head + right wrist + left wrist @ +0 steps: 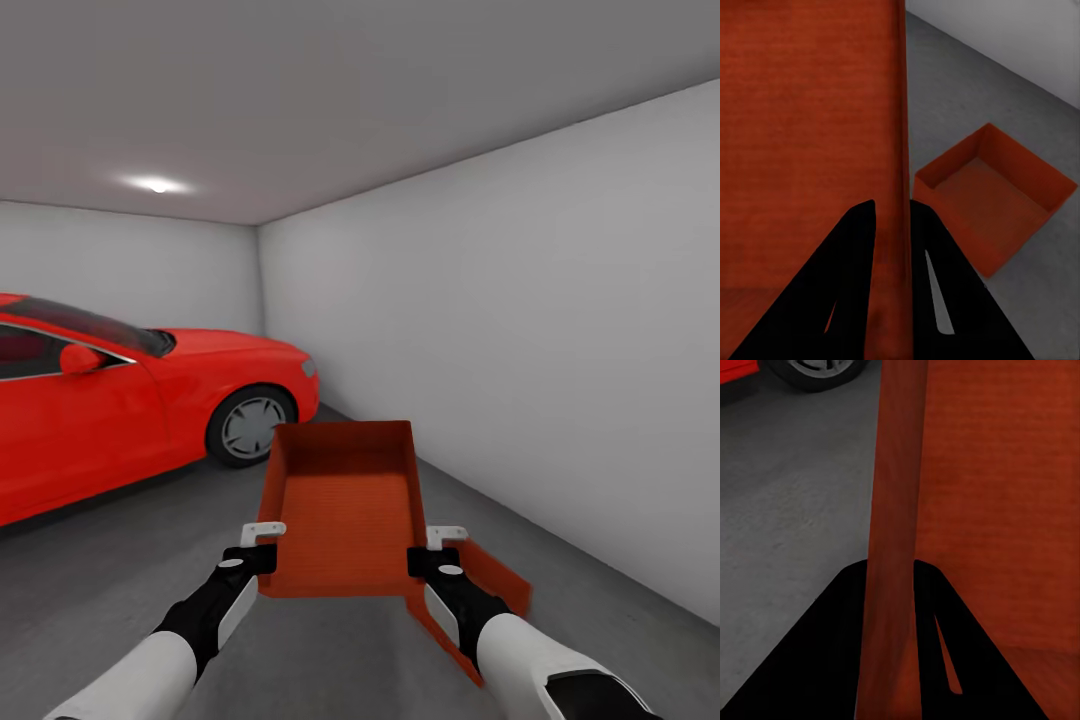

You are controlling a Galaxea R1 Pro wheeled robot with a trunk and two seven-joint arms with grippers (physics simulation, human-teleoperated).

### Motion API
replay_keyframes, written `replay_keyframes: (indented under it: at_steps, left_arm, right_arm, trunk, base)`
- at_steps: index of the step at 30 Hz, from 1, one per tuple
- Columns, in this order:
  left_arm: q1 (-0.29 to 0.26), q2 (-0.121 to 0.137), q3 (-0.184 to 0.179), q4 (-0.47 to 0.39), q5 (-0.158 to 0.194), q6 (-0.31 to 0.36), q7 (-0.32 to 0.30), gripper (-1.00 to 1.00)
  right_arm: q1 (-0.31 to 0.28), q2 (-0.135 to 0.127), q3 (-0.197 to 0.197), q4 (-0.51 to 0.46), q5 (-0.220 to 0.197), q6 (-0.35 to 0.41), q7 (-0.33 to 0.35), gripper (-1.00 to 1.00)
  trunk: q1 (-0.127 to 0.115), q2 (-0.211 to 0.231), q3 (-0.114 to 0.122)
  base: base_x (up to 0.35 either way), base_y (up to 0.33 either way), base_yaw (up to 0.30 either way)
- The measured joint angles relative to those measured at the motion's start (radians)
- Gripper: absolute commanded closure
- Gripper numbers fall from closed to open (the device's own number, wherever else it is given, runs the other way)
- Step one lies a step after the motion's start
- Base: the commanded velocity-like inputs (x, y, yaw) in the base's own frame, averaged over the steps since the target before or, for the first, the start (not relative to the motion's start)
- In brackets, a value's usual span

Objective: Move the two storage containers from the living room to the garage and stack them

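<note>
You see two orange-red storage containers: one held up (345, 500), one on the grey floor (994, 195). You also see one red car (120, 400), showing one wheel (250, 425), and two grippers, left (262, 545) and right (435, 548).

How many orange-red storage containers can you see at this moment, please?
2. One container is held in the air between the left end effector and right end effector; the second container sits on the grey floor, below it to the right.

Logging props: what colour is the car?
Bright red car, with a grey wheel; head view shows it best.
</note>
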Motion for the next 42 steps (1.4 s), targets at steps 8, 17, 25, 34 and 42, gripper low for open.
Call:
replay_keyframes:
  at_steps: [8, 17, 25, 34, 42]
  left_arm:
    - [0.0, 0.0, 0.0, 0.0, 0.0, 0.0, 0.0, 1.0]
    - [0.0, 0.0, -0.001, 0.0, 0.0, 0.0, 0.0, 1.0]
    - [0.0, 0.0, 0.0, 0.0, 0.0, -0.001, 0.0, 1.0]
    - [0.0, -0.001, 0.0, 0.0, -0.001, -0.002, 0.001, 1.0]
    - [0.0, -0.001, -0.001, 0.0, 0.0, -0.002, 0.001, 1.0]
  right_arm:
    - [0.0, 0.0, 0.0, 0.0, 0.0, 0.0, 0.0, 1.0]
    - [0.0, 0.0, -0.001, 0.0, 0.0, -0.001, 0.0, 1.0]
    - [0.0, 0.0, 0.0, 0.0, 0.0, -0.001, 0.0, 1.0]
    - [0.0, -0.001, 0.0, 0.0, 0.0, -0.001, 0.001, 1.0]
    - [0.0, -0.001, 0.0, 0.0, 0.0, -0.002, 0.001, 1.0]
  trunk:
    - [0.0, 0.0, 0.0]
    - [0.0, 0.0, 0.0]
    - [0.0, 0.0, 0.0]
    - [0.0, 0.0, 0.0]
    - [0.001, 0.0, 0.0]
  base:
    - [0.321, 0.0, 0.0]
    - [0.321, 0.0, 0.0]
    - [0.321, 0.022, -0.121]
    - [0.232, 0.11, -0.242]
    - [0.013, 0.007, -0.245]
